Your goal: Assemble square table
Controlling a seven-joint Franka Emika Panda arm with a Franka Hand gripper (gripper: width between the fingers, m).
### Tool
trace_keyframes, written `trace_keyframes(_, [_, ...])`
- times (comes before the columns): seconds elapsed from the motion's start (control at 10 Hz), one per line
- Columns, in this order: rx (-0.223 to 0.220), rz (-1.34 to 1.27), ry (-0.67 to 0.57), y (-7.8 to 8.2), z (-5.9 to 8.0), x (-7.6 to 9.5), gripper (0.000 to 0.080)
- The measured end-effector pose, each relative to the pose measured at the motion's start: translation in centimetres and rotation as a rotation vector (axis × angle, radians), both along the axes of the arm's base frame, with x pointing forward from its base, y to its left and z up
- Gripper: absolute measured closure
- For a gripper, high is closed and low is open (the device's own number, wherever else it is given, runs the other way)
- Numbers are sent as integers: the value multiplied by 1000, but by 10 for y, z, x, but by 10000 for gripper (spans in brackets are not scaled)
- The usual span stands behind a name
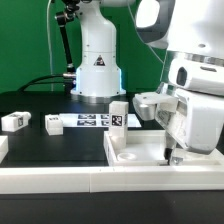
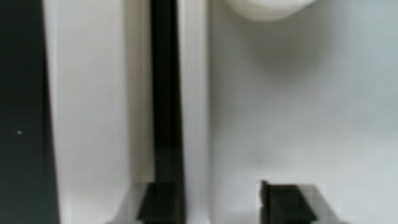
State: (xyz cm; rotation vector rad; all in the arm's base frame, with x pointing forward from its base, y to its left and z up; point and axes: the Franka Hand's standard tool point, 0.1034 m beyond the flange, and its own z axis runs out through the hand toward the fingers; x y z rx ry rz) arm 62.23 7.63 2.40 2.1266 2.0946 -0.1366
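The white square table top (image 1: 135, 150) lies at the front right, against the long white border wall (image 1: 90, 180). One tagged white leg (image 1: 118, 113) stands upright at its far left corner. Two loose legs (image 1: 13, 121) (image 1: 52, 123) lie on the black table at the exterior view's left. My gripper (image 1: 175, 152) is down at the top's front side. In the wrist view my gripper (image 2: 224, 205) straddles the top's raised rim (image 2: 194, 110). One finger is in the dark gap outside the rim, the other inside the tray, and they are opening.
The marker board (image 1: 90, 121) lies flat behind the table top. The robot base (image 1: 97, 65) stands at the back centre. In the wrist view a broad white strip, the border wall (image 2: 98, 110), runs beside the rim, and a rounded white bump (image 2: 267, 8) shows on the tray.
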Motion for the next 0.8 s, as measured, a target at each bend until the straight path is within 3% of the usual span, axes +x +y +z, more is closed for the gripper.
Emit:
trace_keyframes(0.1, [-4, -3, 18, -1, 2, -5, 493])
trace_keyframes(0.2, [-8, -11, 30, -4, 4, -11, 311])
trace_keyframes(0.3, [-9, -19, 26, -9, 12, -13, 198])
trace_keyframes(0.6, [-17, -63, 8, -41, 51, -21, 152])
trace_keyframes(0.8, [-12, -79, 9, -52, 69, -41, 150])
